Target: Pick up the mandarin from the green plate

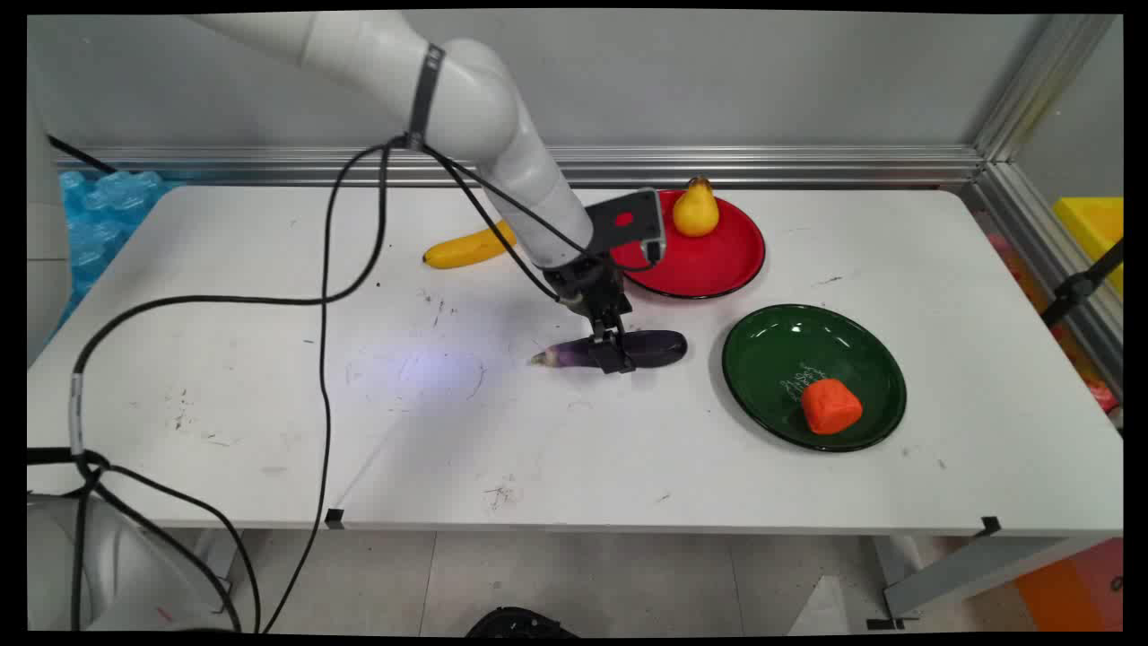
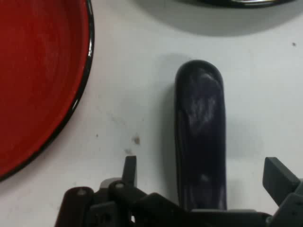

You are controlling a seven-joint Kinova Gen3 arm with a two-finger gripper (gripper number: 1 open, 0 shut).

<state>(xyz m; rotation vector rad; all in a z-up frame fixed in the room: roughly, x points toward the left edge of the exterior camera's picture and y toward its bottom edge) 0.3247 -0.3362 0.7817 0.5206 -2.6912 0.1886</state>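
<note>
Banana: the curved yellow banana [image 1: 470,248], upper middle of the main view, has its right end hidden behind the white arm.
Red plate: the round red plate [image 2: 40,80] is cut off by the hand view's left and top edges.
Eggplant: the long dark purple eggplant [image 2: 200,137] has its lower end hidden behind the claw's [image 2: 203,179] black linkage at the bottom edge.
Green plate: only a dark rim sliver shows at the hand view's top edge.

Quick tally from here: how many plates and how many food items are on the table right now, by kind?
Plates: 2, red plate and green plate
Bananas: 1, banana
Pears: 1, pear on the red plate
Eggplants: 1, eggplant, with the tool straddling it
Carrot pieces: 1, orange carrot chunk in the green plate
Total: 6
</note>
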